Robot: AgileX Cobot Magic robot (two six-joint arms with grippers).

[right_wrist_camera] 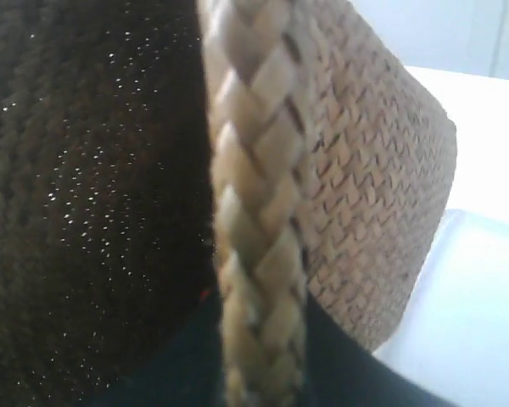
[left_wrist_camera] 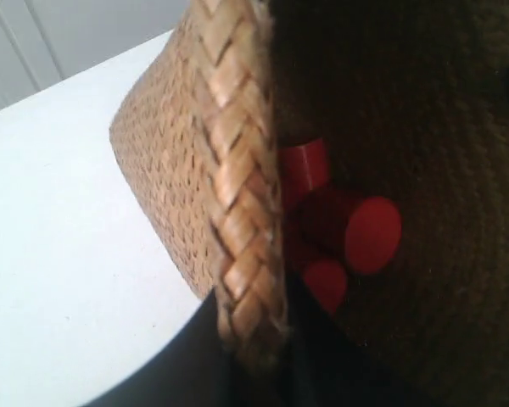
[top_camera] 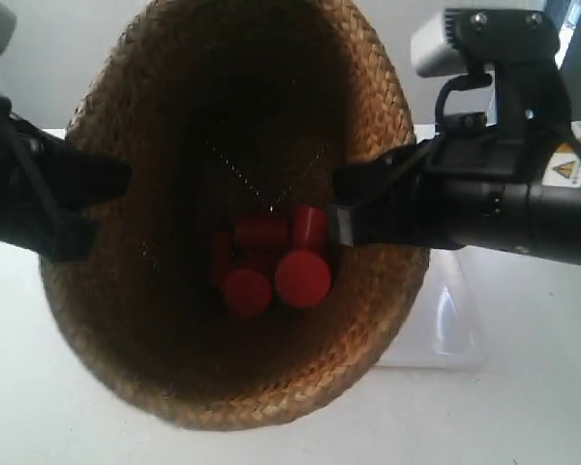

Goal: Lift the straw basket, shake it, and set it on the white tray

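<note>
Exterior view shows the straw basket (top_camera: 126, 291) held between two arms and tipped so that its wide mouth faces the camera. The basket fills most of the picture. Deep in its dark interior lies a small heap of red cylinders (top_camera: 271, 262), touching one another. The arm at the exterior view's left (top_camera: 39, 194) reaches to the rim on that side, and the arm at the exterior view's right (top_camera: 484, 199) reaches to the opposite side of the rim. Low at the right of the basket, a part of the white tray (top_camera: 450, 325) lies on the white counter (top_camera: 523, 407). I cannot tell if the basket's base touches the tray or hangs above it.

Left wrist view shows the braided rim (left_wrist_camera: 237, 195) running between the left jaws, which are closed on it, one dark jaw on the outside and one on the inside. The red cylinders (left_wrist_camera: 356, 233) are seen just past the rim.

Right wrist view shows the same braid (right_wrist_camera: 259, 212) pinched between the right jaws, closed tightly on it. Beyond the woven outer wall (right_wrist_camera: 365, 186) a pale glossy part of the tray (right_wrist_camera: 483, 314) is visible.
</note>
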